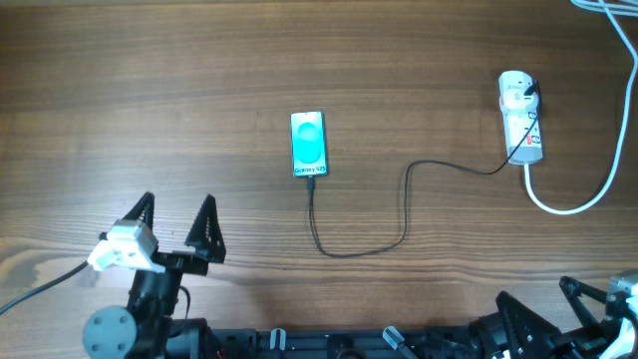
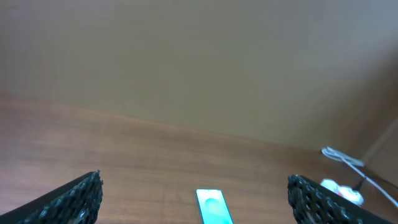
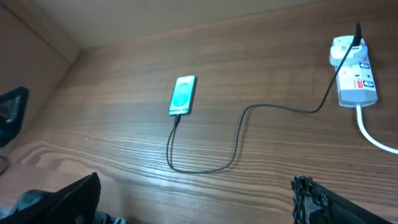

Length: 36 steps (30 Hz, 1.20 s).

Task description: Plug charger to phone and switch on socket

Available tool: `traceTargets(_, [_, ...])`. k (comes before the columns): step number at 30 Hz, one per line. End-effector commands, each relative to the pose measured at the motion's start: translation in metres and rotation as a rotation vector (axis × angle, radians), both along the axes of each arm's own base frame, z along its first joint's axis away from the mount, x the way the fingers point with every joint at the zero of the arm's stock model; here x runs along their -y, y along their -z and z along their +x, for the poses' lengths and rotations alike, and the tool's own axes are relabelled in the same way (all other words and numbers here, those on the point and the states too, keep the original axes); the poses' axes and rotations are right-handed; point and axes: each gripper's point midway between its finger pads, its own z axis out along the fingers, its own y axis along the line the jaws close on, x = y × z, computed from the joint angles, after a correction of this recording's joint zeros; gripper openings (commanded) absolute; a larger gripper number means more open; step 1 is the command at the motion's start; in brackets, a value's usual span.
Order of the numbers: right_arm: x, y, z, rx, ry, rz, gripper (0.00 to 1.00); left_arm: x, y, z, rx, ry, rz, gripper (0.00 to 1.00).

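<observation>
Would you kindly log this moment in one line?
charger: tip at phone | plug in socket | left end effector: open | right end effector: open

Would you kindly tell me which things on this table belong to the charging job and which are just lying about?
For the job:
phone
charger
socket

Not handled in the job:
thick white cord, trailing from the socket
wooden table
</observation>
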Motion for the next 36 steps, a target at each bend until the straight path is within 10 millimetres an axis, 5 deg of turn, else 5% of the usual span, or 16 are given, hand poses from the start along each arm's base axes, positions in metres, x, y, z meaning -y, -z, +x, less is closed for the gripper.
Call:
traceTargets(1, [0.004, -0.004, -0.003, 0.032, 0.007, -0.014, 1.00, -0.003, 0.006, 0.011, 0.070, -0.007, -0.122, 1.00])
traceTargets(7, [0.004, -0.004, -0.003, 0.032, 0.007, -0.014, 1.00, -0.006, 0.014, 0.024, 0.157, -0.012, -0.132, 1.00])
traceTargets(36, [0.004, -0.004, -0.003, 0.032, 0.007, -0.014, 1.00, -0.036, 0.090, 0.040, -0.028, -0.197, -0.209, 1.00])
